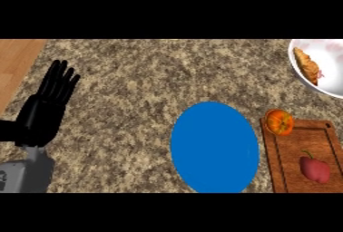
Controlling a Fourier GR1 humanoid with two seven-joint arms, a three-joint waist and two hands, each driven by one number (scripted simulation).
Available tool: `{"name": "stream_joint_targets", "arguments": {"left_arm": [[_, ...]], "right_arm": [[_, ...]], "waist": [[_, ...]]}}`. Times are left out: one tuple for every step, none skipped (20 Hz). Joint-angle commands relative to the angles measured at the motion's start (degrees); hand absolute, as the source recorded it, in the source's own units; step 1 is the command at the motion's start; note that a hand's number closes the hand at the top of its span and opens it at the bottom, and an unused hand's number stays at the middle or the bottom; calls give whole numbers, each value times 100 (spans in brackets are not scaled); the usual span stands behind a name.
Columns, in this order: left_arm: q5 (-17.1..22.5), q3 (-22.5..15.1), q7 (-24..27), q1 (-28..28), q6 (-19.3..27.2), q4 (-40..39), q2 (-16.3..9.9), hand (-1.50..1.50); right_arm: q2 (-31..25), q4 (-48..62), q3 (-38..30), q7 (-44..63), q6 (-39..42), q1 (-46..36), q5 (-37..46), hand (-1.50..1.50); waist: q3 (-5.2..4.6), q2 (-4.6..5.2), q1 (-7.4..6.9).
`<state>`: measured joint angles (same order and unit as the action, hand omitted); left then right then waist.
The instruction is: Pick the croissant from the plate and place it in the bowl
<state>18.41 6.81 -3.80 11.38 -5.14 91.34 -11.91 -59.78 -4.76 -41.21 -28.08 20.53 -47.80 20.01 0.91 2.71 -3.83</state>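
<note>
While the left hand (48,102) rests open at the left edge with fingers straight up, holding nothing, the blue plate (214,147) lies bare mid-counter. A small pumpkin (279,122) and a red pepper (314,169) sit on the cutting board (295,174). The croissant (308,65) already lies inside the white bowl (328,86) at upper right; the right hand is unseen, so a sound step is simply leaving it undisturbed.

My robot hand (48,102) is black on a grey forearm, over a worktop (134,72) speckled brown and beige, with plain light wood beyond it on my left. To its right lies a solid blue plate (214,147), then a reddish-brown board (295,154) carrying an orange pumpkin (279,122) and a red pepper (314,169). Farthest right, a white bowl (330,68) with faint pink marks holds a golden-brown croissant (307,64).
</note>
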Motion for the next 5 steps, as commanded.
{"name": "stream_joint_targets", "arguments": {"left_arm": [[-11,16,80,-97,-4,-34,31,0],[-50,21,143,-168,-7,-45,27,0],[-14,66,39,-25,14,-37,-35,0],[24,0,67,-127,-31,6,47,0],[15,39,26,-143,-17,34,-10,0]], "right_arm": [[-262,34,-79,-205,492,411,-76,-150],[-266,30,-55,-238,590,468,-55,-150],[-241,48,-57,-327,649,600,-56,-150],[-326,6,-26,-332,690,644,-23,-150],[-271,26,-34,-428,724,775,-30,-150]], "waist": [[6,-18,95],[8,-11,59],[19,-8,109],[16,-15,65],[19,-28,61]]}}
